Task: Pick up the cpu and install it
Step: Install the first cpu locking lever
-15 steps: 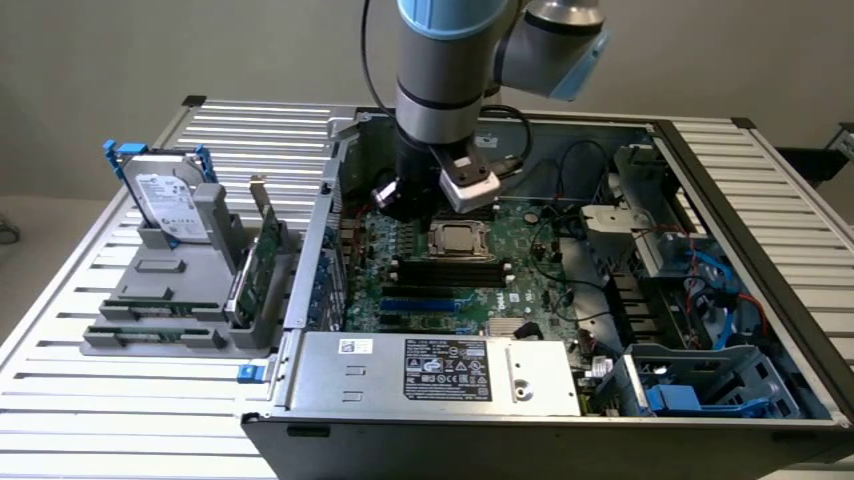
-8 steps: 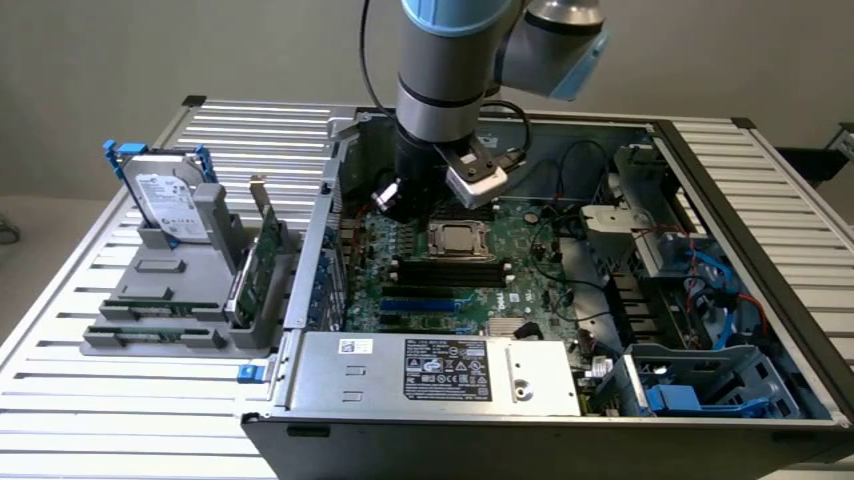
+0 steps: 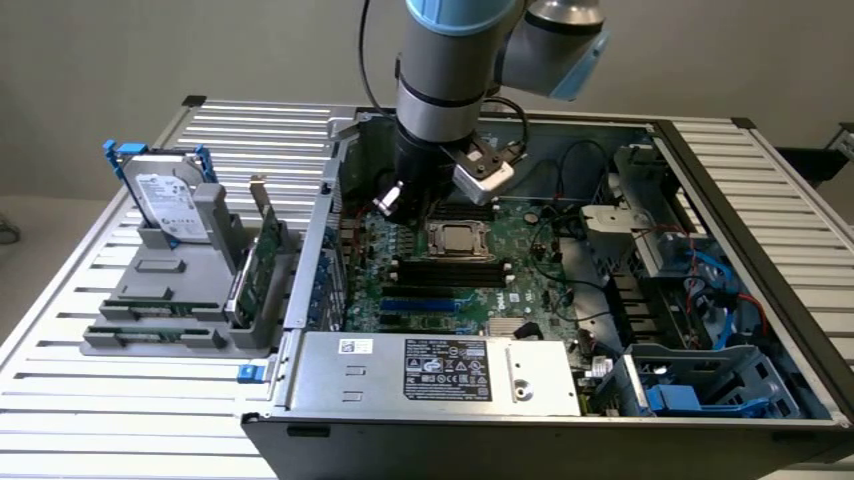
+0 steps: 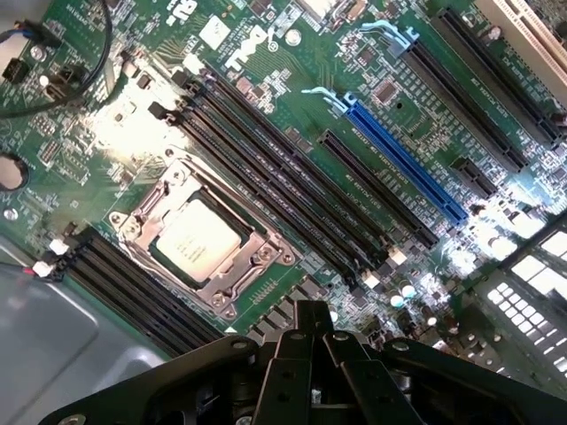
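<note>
The cpu [image 3: 458, 238] [image 4: 197, 241], a small square chip with a silvery-white top, lies flat inside the metal-framed socket [image 4: 262, 241] on the green motherboard [image 3: 534, 285]. My gripper [image 3: 404, 213] [image 4: 310, 320] hangs over the board close beside the socket, apart from the chip. Its black fingers are shut together with nothing between them. The arm's grey body [image 3: 447, 70] comes down from above into the open computer case.
Black memory slots [image 4: 292, 177] and a blue card slot [image 4: 407, 159] flank the socket. Case walls [image 3: 327, 215], cables [image 3: 581, 160] and drive cages [image 3: 694, 330] ring the board. A power supply [image 3: 441, 370] sits in front. A hard drive [image 3: 167, 200] stands in a grey holder at the exterior view's left.
</note>
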